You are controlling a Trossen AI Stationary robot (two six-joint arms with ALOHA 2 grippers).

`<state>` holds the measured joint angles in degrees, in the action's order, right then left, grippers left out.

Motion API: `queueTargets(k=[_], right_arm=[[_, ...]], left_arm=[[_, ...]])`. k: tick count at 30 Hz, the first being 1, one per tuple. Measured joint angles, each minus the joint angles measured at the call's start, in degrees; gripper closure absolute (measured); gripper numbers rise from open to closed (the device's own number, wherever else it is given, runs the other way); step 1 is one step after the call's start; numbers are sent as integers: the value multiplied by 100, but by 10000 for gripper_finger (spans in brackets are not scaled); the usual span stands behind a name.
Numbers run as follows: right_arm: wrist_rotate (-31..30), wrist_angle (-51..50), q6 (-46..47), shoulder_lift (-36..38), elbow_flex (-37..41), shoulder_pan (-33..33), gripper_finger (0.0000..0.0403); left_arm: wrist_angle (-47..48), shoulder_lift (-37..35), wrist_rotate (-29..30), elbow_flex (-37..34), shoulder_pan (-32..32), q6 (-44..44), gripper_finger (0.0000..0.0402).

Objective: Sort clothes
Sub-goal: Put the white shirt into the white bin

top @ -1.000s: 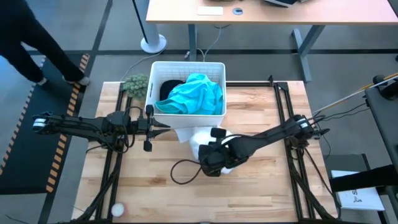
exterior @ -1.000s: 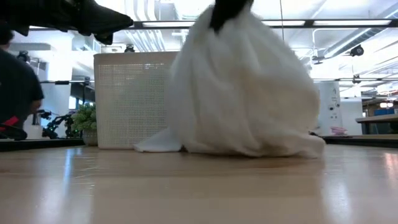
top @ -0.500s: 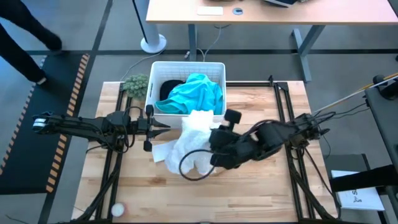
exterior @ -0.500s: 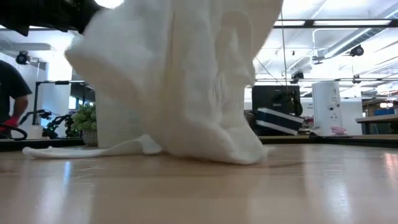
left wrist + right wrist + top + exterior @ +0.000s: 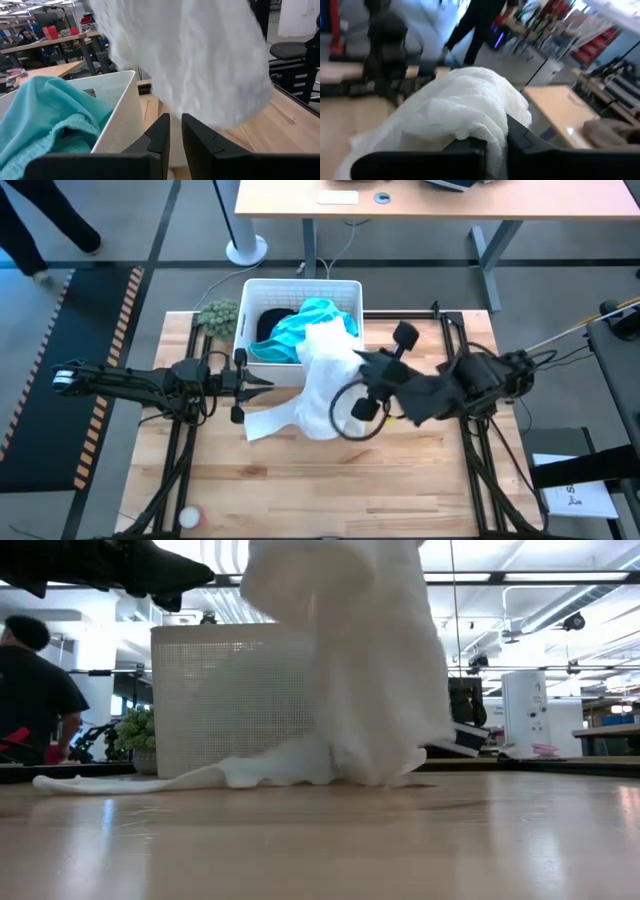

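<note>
My right gripper (image 5: 352,372) is raised beside the near right corner of the white bin (image 5: 345,288) and is shut on the big white garment (image 5: 318,385). The garment hangs down in the low view (image 5: 350,660). It fills much of the left wrist view (image 5: 190,55) and the right wrist view (image 5: 460,110). A teal garment (image 5: 312,328) and a dark one (image 5: 270,320) lie in the bin. My left gripper (image 5: 266,383) is shut and empty. It hovers left of the white garment, in front of the bin. My right gripper holds a bunched upper part of the white garment (image 5: 480,131) between its two fingers, with several folds heaped over them. The garment hangs below the gripper. Its lower end (image 5: 250,773) and a trailing strip (image 5: 262,423) lie on the table.
A small green plant (image 5: 218,314) stands left of the bin. A small white ball (image 5: 187,518) lies near the table's near left corner. A person (image 5: 35,690) stands beyond the table's left side. Bare wood lies along the near edge.
My right gripper has risen and gone toward the far edge and the bin while turning about, still shut on the white garment. The garment, heaped on the table before, is now drawn up and hangs. Only its lower end still lies on the table, with a strip spread toward the left.
</note>
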<state>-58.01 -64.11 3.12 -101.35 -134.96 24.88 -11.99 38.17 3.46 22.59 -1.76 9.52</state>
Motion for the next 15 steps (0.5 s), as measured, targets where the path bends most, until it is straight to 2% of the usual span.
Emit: queueTargets(k=[6, 9, 15], right_arm=[[-552, 1804, -1846, 147, 0, 4, 399], [-825, 3108, -3230, 149, 0, -2, 399], [-799, 5988, -6070, 123, -2, -70, 399]], left_arm=[[2, -2, 0, 0, 0, 2, 366], [4, -2, -1, 0, 0, 1, 366], [2, -2, -2, 0, 0, 2, 366]])
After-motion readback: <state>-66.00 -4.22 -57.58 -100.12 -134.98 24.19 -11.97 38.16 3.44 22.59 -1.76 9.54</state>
